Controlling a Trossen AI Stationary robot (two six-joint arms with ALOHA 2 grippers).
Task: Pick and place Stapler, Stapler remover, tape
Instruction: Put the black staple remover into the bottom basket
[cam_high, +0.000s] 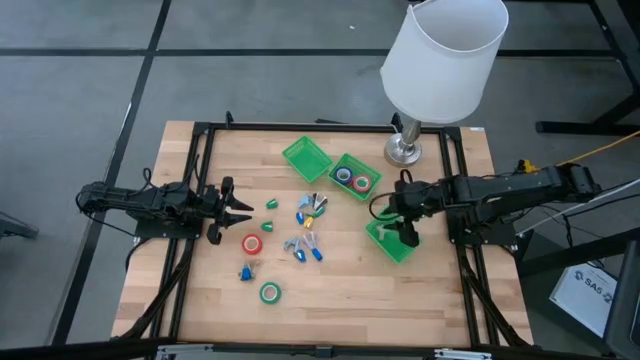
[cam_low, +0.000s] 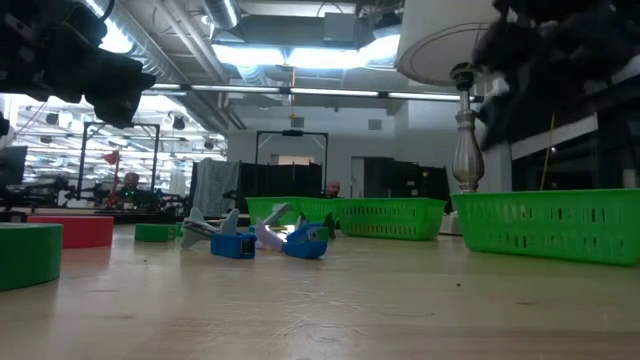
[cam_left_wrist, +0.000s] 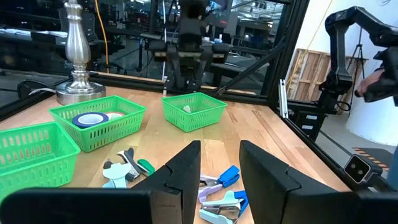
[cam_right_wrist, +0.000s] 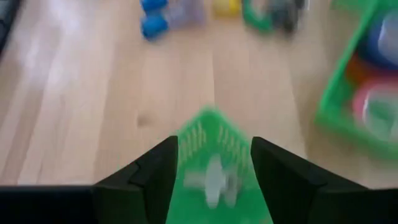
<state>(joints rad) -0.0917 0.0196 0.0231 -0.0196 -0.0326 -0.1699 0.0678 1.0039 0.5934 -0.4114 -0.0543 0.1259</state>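
Over green tray (cam_high: 392, 243), right gripper (cam_high: 409, 238) seen parted, nothing gripped; pale item (cam_right_wrist: 213, 180) lies below. Tray could be snagged if lifted carelessly.

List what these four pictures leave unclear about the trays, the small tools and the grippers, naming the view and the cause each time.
- Item in the tray under the right gripper: blurred pale shape in the right wrist view; it shows only small beside the fingers in the high view.
- Small tools at table centre: too small in the high view to tell staplers from removers.
- Far tray: contents hidden by its wall in the low view.
- Left gripper: nothing visible between its fingers.
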